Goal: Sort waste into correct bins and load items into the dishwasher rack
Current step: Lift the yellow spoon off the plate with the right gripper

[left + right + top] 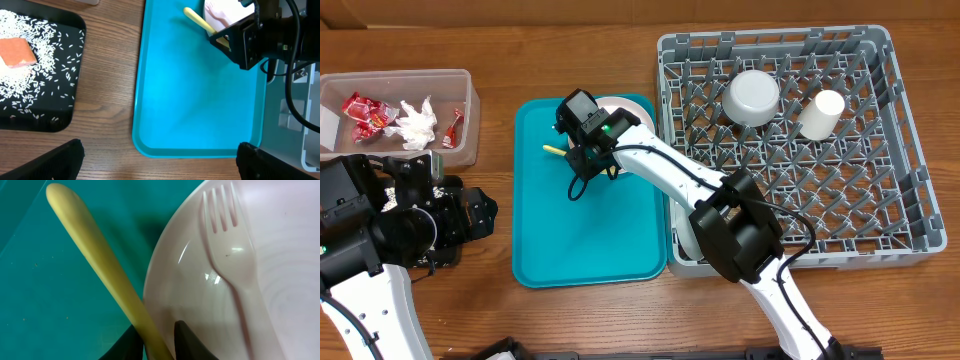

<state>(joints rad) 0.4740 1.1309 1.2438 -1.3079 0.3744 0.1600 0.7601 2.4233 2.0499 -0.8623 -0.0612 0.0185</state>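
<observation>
Two dark fingers of the right tool (155, 347) are closing narrowly on a smooth, rounded yellow handle (100, 265). Its head is hidden, so it may be a spoon or a knife. It is lying just beside the glossy pale pink plate (280, 280), which is carrying a white plastic fork (235, 265). Both are sitting on the slick teal tray (590, 240). The left tool (162, 162) is hanging wide and empty over the wood-grain table (110, 75), near the matte black tray (50, 124) of loose rice (45, 55) and an orange cube (17, 52).
</observation>
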